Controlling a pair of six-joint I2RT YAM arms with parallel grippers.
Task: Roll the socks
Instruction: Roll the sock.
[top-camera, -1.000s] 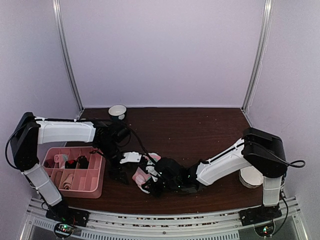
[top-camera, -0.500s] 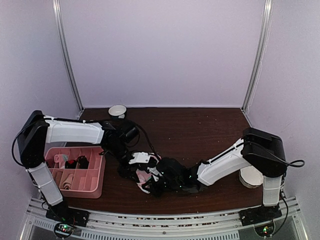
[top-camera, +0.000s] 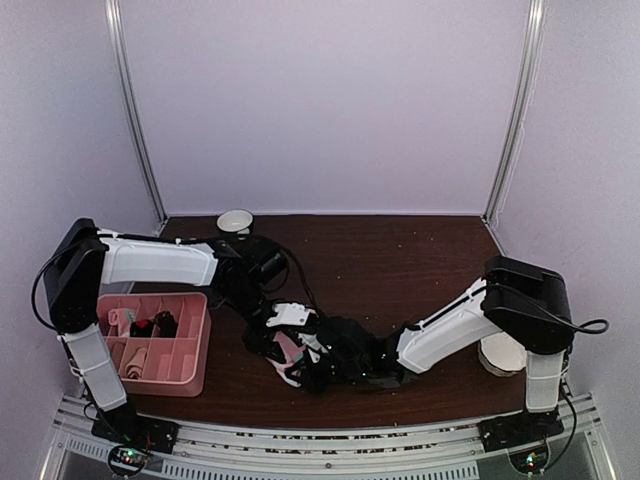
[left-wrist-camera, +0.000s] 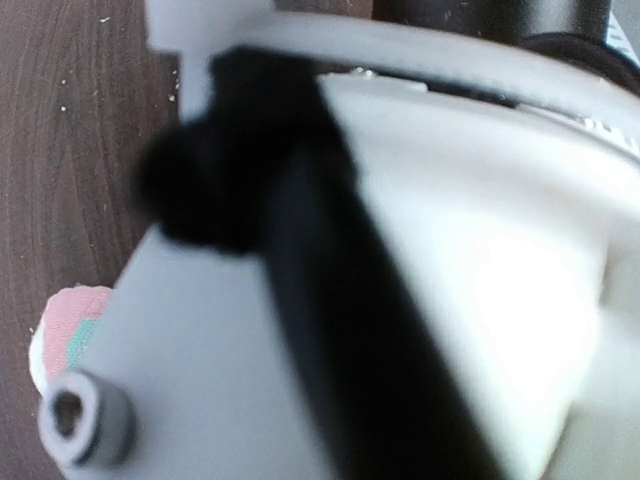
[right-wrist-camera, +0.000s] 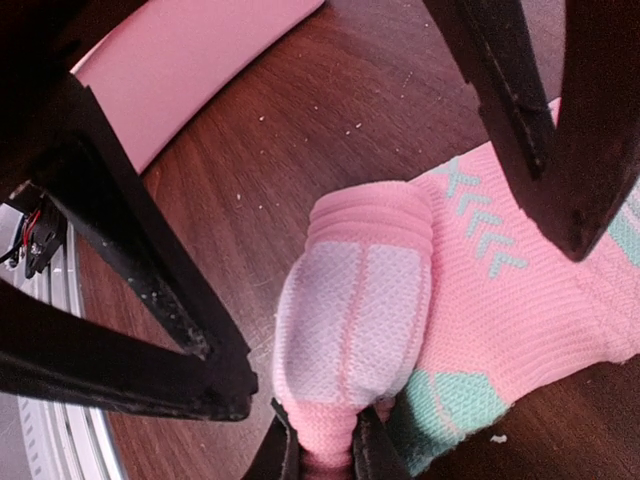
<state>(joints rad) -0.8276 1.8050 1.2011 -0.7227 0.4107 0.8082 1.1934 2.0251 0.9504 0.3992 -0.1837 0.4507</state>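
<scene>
The pink socks (top-camera: 288, 350) with mint-green patches lie on the brown table between both arms. In the right wrist view the pink pair (right-wrist-camera: 520, 290) lies flat, with a bunched, rolled end (right-wrist-camera: 350, 310) standing up from it. My right gripper (right-wrist-camera: 322, 455) (top-camera: 305, 368) is shut on the lower end of that roll. My left gripper (top-camera: 272, 340) (right-wrist-camera: 400, 310) is right over the socks, its black fingers (right-wrist-camera: 150, 300) spread wide on either side, open. The left wrist view is blocked by a blurred white body; only a bit of pink sock (left-wrist-camera: 70, 320) shows. I cannot make out the argyle pair.
The pink divided tray (top-camera: 195, 345) stands at the left, holding small pink and dark bundles; it also shows in the right wrist view (right-wrist-camera: 190, 60). A white bowl (top-camera: 235, 221) sits at the back. A white dish (top-camera: 500, 352) lies by the right arm's base.
My left arm has swung right from beside the tray, so its gripper is now over the pink socks. My right gripper has stayed put, holding the sock.
</scene>
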